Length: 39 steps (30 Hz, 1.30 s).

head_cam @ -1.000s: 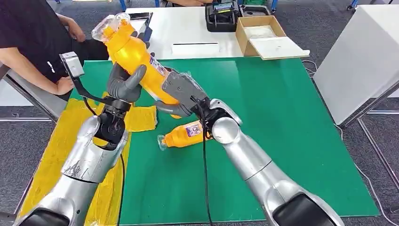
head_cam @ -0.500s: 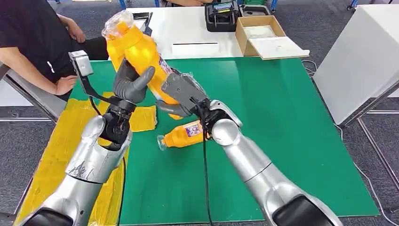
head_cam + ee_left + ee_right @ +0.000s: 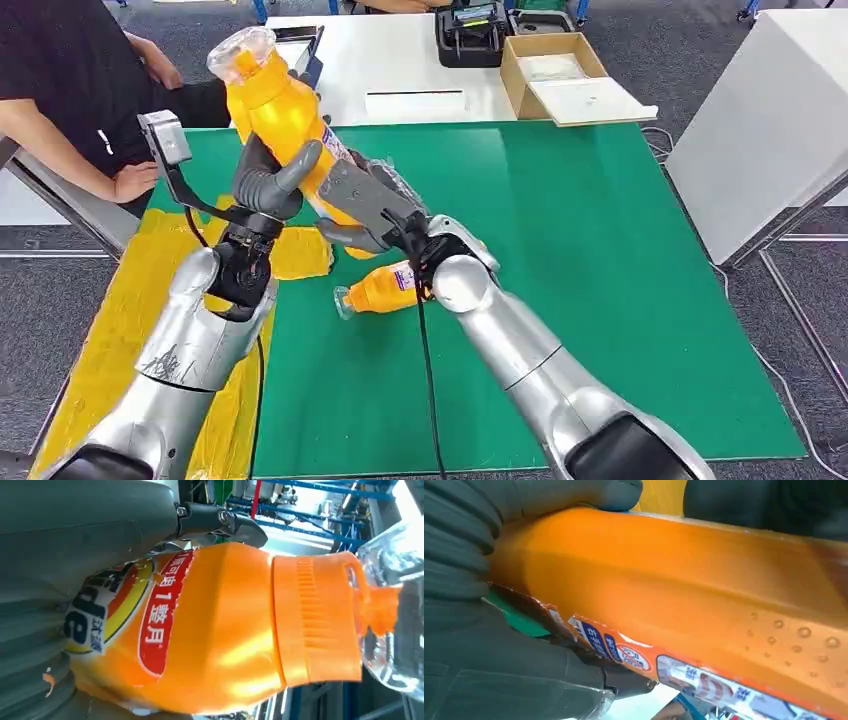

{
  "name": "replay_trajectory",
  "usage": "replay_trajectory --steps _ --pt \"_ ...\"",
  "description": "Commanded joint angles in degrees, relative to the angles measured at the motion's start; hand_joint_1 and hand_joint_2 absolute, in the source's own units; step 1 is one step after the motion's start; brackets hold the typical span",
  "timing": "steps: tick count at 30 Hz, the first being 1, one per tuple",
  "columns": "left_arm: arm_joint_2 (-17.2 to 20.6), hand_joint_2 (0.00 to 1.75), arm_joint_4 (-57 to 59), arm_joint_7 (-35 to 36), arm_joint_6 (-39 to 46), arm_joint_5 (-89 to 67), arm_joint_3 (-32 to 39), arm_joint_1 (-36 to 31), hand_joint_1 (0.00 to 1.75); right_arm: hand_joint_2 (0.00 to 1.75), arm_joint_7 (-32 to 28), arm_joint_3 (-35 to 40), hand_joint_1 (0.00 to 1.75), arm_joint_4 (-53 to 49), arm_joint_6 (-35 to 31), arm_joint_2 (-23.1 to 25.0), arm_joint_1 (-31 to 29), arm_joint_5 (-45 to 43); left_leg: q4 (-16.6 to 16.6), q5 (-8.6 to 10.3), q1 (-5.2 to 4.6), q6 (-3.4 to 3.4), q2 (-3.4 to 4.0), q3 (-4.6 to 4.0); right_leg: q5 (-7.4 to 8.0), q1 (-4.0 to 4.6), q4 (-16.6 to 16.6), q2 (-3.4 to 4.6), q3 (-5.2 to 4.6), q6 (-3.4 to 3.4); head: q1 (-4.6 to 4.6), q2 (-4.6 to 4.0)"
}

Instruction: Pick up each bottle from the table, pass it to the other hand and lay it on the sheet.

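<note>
Above the green mat [image 3: 600, 260], both hands grasp the raised orange bottle [image 3: 280, 110]: the left hand [image 3: 268, 178] around its middle, the right hand [image 3: 358, 205] at its base. A second bottle [image 3: 385, 288] lies on the mat below them, near the yellow sheet [image 3: 100, 340].

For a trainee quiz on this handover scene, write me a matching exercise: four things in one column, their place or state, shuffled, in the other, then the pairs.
Things:
1. raised bottle
2. second bottle
3. yellow sheet
4. cardboard box

Places or states:
A. open, on the white table
B. held up by both the left hand and the right hand
C. spread along the left of the green mat
D. lying on its side on the green mat

Pairs: 1-B, 2-D, 3-C, 4-A
</note>
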Motion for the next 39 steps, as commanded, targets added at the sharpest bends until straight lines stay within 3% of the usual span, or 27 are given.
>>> replay_trajectory --steps 1,2,3,7,8,28,29,35,36,37,39 --pt "0.02 1.75 3.74 -0.41 0.91 -4.18 -4.10 -5.79 0.21 1.75 0.55 12.94 1.75 7.65 0.59 2.83 -2.69 -2.44 0.08 -0.13 0.01 -0.14 -0.10 0.20 -0.17 0.03 0.07 -0.29 0.25 0.00 0.02 0.00" --pt "0.45 1.75 4.50 -0.67 0.86 -5.47 -4.30 -6.35 1.45 1.75 0.56 12.85 1.75 7.73 0.47 2.44 -2.86 -2.67 0.05 -0.05 0.02 -0.10 -0.12 0.09 -0.10 0.04 0.04 -0.26 0.13 -0.01 0.00 0.00" --pt "0.37 1.75 5.10 -0.75 0.82 -5.57 -4.08 -6.68 1.54 1.75 0.52 12.85 1.75 7.72 0.54 2.25 -2.93 -2.80 0.09 -0.10 0.02 -0.13 -0.17 0.15 -0.16 0.05 0.09 -0.35 0.21 -0.01 0.02 0.00" --pt "0.44 1.75 5.32 -0.86 0.67 -5.65 -4.00 -6.72 1.54 1.75 0.48 12.82 1.75 7.74 0.59 2.14 -3.02 -2.87 0.05 -0.03 0.02 -0.08 -0.12 0.05 -0.07 0.04 0.02 -0.23 0.09 0.00 0.02 0.00" --pt "0.34 1.75 5.37 -0.92 0.59 -5.69 -4.05 -6.69 1.75 1.75 0.48 12.89 1.75 7.77 0.56 2.22 -2.93 -2.87 0.08 -0.09 0.02 -0.12 -0.16 0.15 -0.14 0.04 0.06 -0.32 0.20 0.01 0.02 0.00" --pt "0.48 1.75 7.79 -2.43 -2.55 -5.56 -1.76 -6.49 1.75 1.75 -0.36 10.28 1.75 9.81 -1.84 -0.29 -3.01 -3.83 0.04 -0.04 0.02 -0.10 -0.21 0.15 -0.12 0.04 0.01 -0.35 0.20 0.01 0.02 0.00" --pt "0.74 1.75 7.73 -2.50 -2.70 -5.58 -1.58 -6.22 1.75 1.75 -0.60 9.64 1.61 9.80 -2.19 -1.04 -3.03 -3.87 0.08 -0.10 0.02 -0.13 -0.24 0.24 -0.18 0.05 0.05 -0.43 0.30 0.01 0.02 0.00" --pt "0.89 1.75 7.50 -2.57 -3.01 -5.59 -1.17 -5.88 1.75 1.75 -1.39 8.91 1.61 9.56 -2.17 -1.97 -3.03 -3.62 0.03 -0.03 0.01 -0.09 -0.19 0.14 -0.10 0.03 -0.01 -0.32 0.19 0.01 0.02 0.00" --pt "0.89 1.75 7.50 -2.57 -3.01 -5.59 -1.17 -5.88 1.75 1.75 -1.39 8.91 0.12 9.56 -2.17 -1.97 -3.03 -3.62 0.11 -0.15 -0.03 -0.16 -0.30 0.36 -0.26 0.01 0.07 -0.56 0.44 0.04 0.02 0.00" --pt "1.41 1.75 7.03 -2.63 -2.90 -5.83 -0.80 -5.33 1.75 0.00 -1.38 7.06 0.00 8.74 -3.17 -2.65 -2.32 -4.35 0.04 -0.05 0.00 -0.11 -0.20 0.19 -0.12 0.03 0.01 -0.37 0.23 0.01 0.02 0.00" --pt "3.05 1.75 6.04 -3.29 -2.14 -7.32 0.68 -3.89 1.75 0.00 -1.71 3.71 0.00 5.60 -4.61 -6.14 -1.23 -4.44 0.00 -0.03 0.01 -0.11 -0.23 0.20 -0.11 0.03 -0.04 -0.39 0.25 0.00 0.02 0.00"
